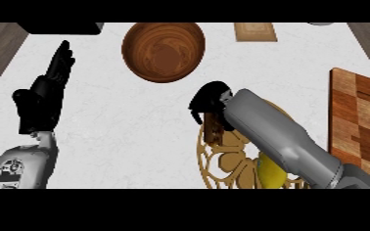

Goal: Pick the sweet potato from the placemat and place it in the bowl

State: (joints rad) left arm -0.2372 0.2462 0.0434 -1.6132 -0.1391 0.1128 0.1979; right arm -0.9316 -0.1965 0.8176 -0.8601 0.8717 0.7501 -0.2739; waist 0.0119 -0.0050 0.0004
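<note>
Right hand curls around the sweet potato over the placemat; bowl lies up-left. Left hand rests open.

My right hand is curled round the sweet potato, holding it over the top edge of the placemat. A yellow item lies on the mat, partly hidden by my right forearm. The bowl sits beyond, apart from the hand. My left hand rests open at the left, fingers up. A cutting board lies at the right edge.
</note>
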